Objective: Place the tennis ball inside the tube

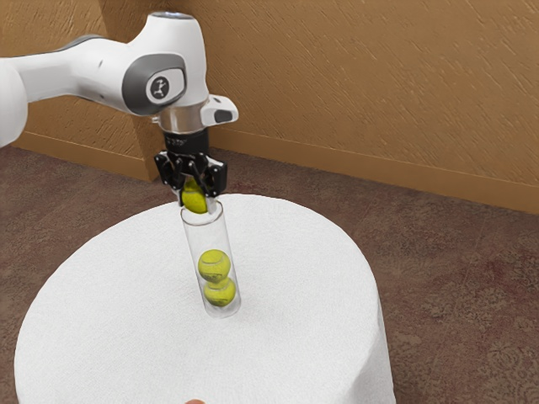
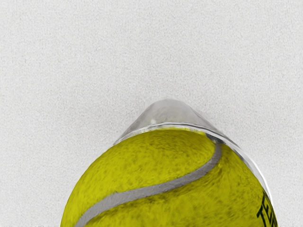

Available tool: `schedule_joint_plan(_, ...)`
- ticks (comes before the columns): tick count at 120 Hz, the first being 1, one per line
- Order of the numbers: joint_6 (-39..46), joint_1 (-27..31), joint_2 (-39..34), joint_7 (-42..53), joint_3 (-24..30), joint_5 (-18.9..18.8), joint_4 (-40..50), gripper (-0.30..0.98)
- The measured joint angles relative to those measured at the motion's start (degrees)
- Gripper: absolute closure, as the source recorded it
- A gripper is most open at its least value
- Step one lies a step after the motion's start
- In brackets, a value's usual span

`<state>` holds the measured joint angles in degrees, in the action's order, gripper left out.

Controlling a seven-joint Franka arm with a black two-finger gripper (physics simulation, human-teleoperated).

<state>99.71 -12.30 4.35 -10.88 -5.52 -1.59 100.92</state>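
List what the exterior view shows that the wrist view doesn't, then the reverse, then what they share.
The exterior view adds the Franka arm, the gripper, the two stacked tennis balls low inside the clear tube, the patterned carpet and the tan wall.

The wrist view adds the curved grey seam and dark lettering on the held tennis ball.

Both share that held ball, the clear tube with its rim, and the white tablecloth.

Your ball (image 2: 170, 184): yellow-green, grey curved seam, dark lettering (rather vivid, that). Your table (image 1: 126, 295): white. Your floor (image 1: 459, 286): brown, mottled pattern.
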Motion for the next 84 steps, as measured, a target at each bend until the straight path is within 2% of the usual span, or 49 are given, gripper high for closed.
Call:
schedule_joint_plan(12, 0.08, -0.01, -0.60, 0.00, 0.05, 0.03, 0.81, 0.50)
schedule_joint_plan(26, 0.10, -0.33, -0.55, 0.10, -0.07, 0.42, 0.96, 0.29)
schedule_joint_plan(44, 0.08, -0.53, -0.54, 0.28, -0.11, 0.89, 0.97, 0.14)
schedule_joint_plan(56, -0.03, -0.56, -1.12, 0.38, -0.10, 1.00, 1.01, 0.09)
schedule_joint_plan(73, -2.62, -1.14, -8.73, 1.00, 0.00, 1.00, 0.93, 0.05)
schedule_joint_plan(84, -4.55, -1.33, -10.56, 1.57, 0.06, 0.93, 0.32, 0.03)
